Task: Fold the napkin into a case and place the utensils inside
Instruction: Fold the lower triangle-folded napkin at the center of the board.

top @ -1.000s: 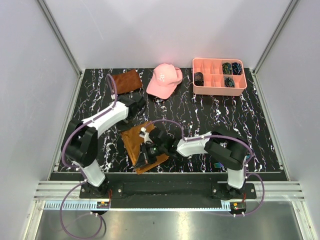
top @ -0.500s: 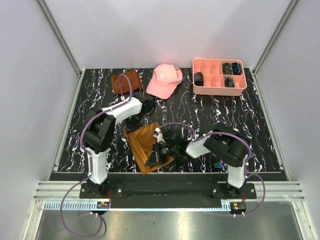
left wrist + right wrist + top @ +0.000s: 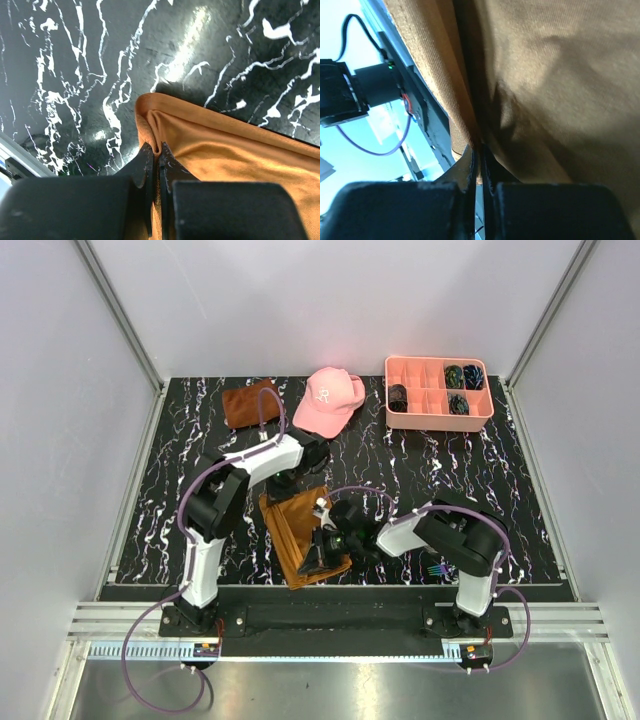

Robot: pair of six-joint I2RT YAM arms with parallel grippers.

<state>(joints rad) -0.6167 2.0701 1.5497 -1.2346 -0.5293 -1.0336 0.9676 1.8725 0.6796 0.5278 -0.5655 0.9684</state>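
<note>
i see left gripper (image 3: 156, 151) pinching the napkin (image 3: 292, 528) corner at 12 o'clock, right gripper (image 3: 479, 150) clamped on its 6 o'clock edge, napkin at near middle of table (image 3: 400, 475), utensils (image 3: 435, 568) at its 3 o'clock

Folded orange-brown napkin (image 3: 290, 532) lies mid-table; iridescent utensils (image 3: 435, 568) lie apart, rightward.

Open table (image 3: 545, 505) either side of the napkin (image 3: 293, 523); cap (image 3: 328, 400), rust cloth (image 3: 248, 403), tray (image 3: 440, 421) along the far edge.
</note>
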